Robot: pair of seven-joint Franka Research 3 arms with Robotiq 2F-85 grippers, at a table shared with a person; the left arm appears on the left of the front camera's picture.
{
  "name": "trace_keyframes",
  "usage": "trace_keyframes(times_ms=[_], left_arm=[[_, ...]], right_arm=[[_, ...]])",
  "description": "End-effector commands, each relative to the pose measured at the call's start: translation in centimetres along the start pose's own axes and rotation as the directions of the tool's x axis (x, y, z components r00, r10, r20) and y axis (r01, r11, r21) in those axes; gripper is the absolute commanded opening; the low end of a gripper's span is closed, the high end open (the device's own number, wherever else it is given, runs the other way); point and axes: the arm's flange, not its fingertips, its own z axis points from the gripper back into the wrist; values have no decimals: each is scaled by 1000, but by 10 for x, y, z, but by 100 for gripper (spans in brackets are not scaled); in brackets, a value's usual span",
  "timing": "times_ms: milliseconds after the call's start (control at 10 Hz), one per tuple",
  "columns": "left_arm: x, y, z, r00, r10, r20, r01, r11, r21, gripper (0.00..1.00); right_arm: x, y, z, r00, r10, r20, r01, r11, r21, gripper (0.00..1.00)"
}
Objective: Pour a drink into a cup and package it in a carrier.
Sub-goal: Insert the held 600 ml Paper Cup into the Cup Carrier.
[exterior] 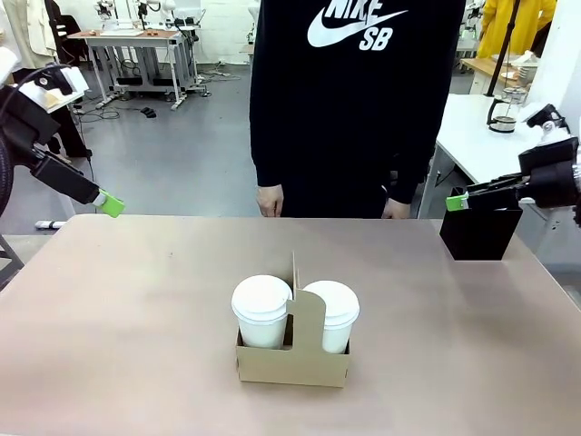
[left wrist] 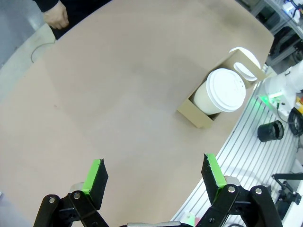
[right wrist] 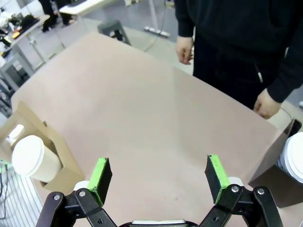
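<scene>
— In the middle of the table [exterior: 136,309], toward the robot's side, what stands there?

— The carrier [exterior: 293,363], a low brown cardboard tray with a tall centre handle. Two white paper cups sit in it, one on each side of the handle: the left cup [exterior: 261,312] and the right cup [exterior: 332,314], both closed with white lids. No drink can be seen through the lids.

— Is either arm touching it?

— No. The left gripper [exterior: 111,205] hangs above the far left corner of the table, well apart from the carrier. In the left wrist view its green pads [left wrist: 97,176] stand spread wide with nothing between them, the bare tabletop below and the carrier farther off.

— And the other arm?

— The right gripper [exterior: 457,202] hovers at the far right, just beside a black box [exterior: 478,234] that stands on the table's far right corner. Its jaws are likewise spread wide and hold nothing, as the right wrist view shows.

— Where is the person?

— Standing at the far edge in a black sweatshirt [exterior: 354,100], both hands down at the table's rim: one hand [exterior: 270,200] to the left, the other hand [exterior: 395,209] to the right, neither holding anything.
</scene>
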Motion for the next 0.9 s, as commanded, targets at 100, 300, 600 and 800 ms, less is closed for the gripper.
trace_keyframes(times_ms=[100,300,600,800], left_arm=[[0,-1,1,1000,10,-2,-10,1000,9,100],[0,-1,1,1000,10,-2,-10,1000,9,100],[0,-1,1,1000,10,-2,-10,1000,9,100],[0,-1,1,1000,10,-2,-10,1000,9,100]], right_arm=[[0,-2,-1,1000,21,12,-21,1000,-11,100],[0,-2,-1,1000,21,12,-21,1000,-11,100],[0,-2,-1,1000,21,12,-21,1000,-11,100],[0,-2,-1,1000,21,12,-21,1000,-11,100]])
